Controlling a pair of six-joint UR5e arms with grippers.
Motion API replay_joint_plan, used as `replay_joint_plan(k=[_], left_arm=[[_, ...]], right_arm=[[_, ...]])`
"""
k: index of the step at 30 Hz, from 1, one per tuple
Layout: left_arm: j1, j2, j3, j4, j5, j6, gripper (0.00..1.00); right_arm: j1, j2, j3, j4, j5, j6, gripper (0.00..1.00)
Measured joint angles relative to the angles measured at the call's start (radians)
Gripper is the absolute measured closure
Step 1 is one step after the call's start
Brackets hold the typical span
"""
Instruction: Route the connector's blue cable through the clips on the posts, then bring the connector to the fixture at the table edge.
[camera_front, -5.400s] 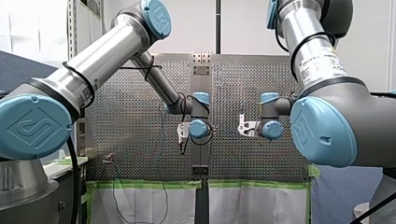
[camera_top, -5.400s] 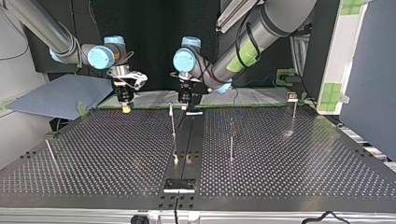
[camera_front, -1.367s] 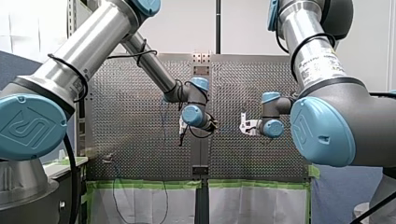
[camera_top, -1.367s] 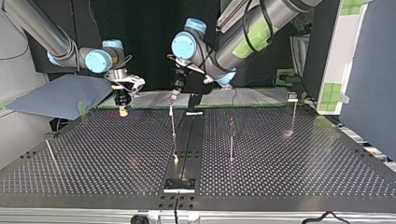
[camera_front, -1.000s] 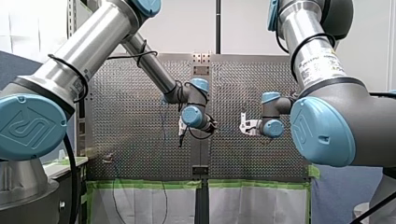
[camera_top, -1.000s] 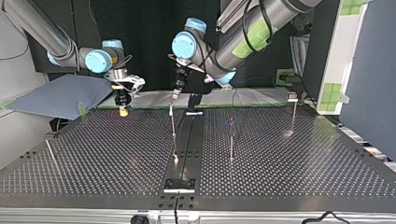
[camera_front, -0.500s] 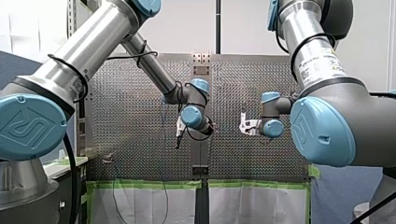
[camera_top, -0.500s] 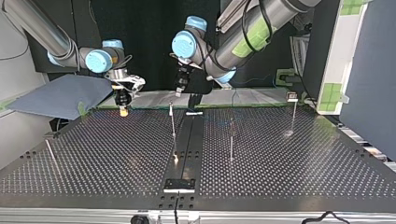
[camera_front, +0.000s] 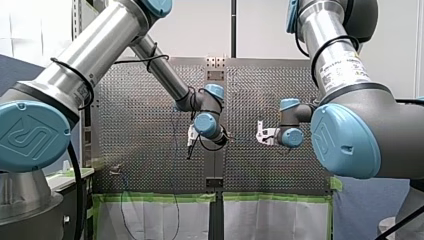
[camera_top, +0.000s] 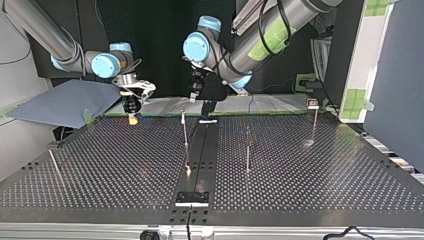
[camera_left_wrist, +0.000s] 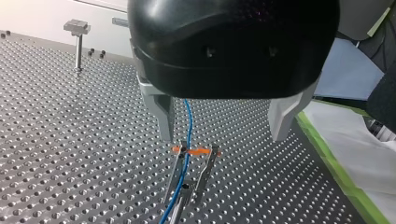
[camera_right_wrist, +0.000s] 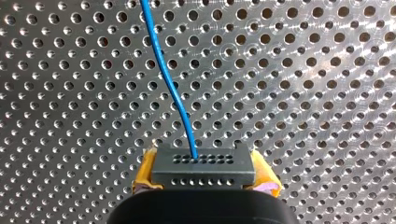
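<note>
The cable (camera_left_wrist: 187, 119) runs between my left gripper (camera_left_wrist: 223, 134)'s wide jaws, with the clip (camera_left_wrist: 194, 158) at their 6 o'clock. My right gripper (camera_right_wrist: 204, 181) clamps the connector (camera_right_wrist: 203, 167).

In the top view you are looking across the bench (camera_top: 325, 190). A left post (camera_top: 54, 164) is standing near its left side, a middle post (camera_top: 185, 135) by the centre, a third post (camera_top: 247, 152) just right of that, and a far post (camera_top: 314, 122) well off to the right. The fixture (camera_top: 191, 198) is sitting at the near edge, in front of the middle post. The left gripper (camera_left_wrist: 223, 123) is hanging over a clip (camera_left_wrist: 195, 151), with the cable (camera_left_wrist: 188, 119) running down between its fingers (camera_left_wrist: 161, 114) and between the clip's two arms. The connector (camera_right_wrist: 203, 161) is sitting in the right gripper (camera_right_wrist: 204, 176), its cable leading away ahead over the bench.
</note>
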Motion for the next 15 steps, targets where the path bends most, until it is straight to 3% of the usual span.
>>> replay_joint_plan(k=[6,15], left_arm=[[-0.017,0.028,-0.031,-0.010,-0.018,-0.003,0.00],[-0.025,0.104,-0.107,0.060,-0.007,-0.054,0.00]], right_arm=[[0.000,0.000,0.000,0.003,-0.001,0.001,1.00],[0.000,0.001,0.000,0.004,0.001,0.003,1.00]])
